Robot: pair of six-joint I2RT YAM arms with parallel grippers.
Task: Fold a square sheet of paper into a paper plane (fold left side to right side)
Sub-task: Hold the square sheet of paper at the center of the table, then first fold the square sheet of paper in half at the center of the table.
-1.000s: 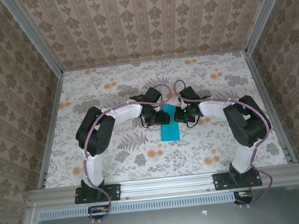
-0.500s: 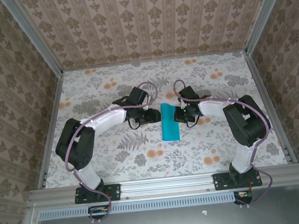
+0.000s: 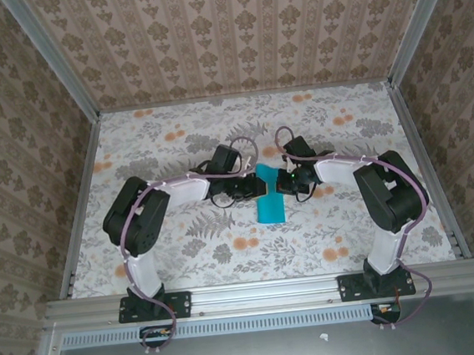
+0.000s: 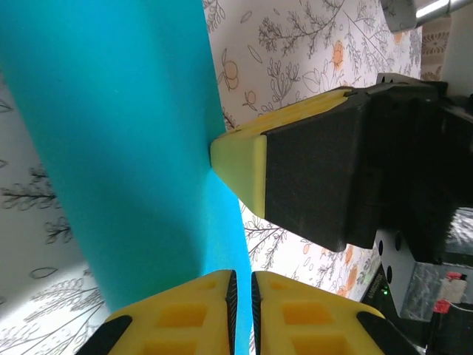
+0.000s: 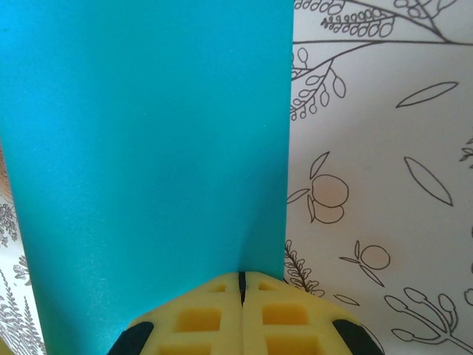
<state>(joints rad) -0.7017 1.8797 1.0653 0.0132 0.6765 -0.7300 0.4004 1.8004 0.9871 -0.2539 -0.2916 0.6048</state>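
Top external view showed the sheet of paper [image 3: 269, 209] on the table [image 3: 174, 133] as a narrow rectangle, long axis running near to far. You had the left gripper [image 3: 253, 190] closing on its left side and the right gripper [image 3: 281, 182] clamped on its right edge (both toward the far half). The paper lay inward from each gripper, with neither arm nearer.

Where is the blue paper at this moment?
In the top view, the blue paper lies centrally, directly between the left end effector and the right end effector.
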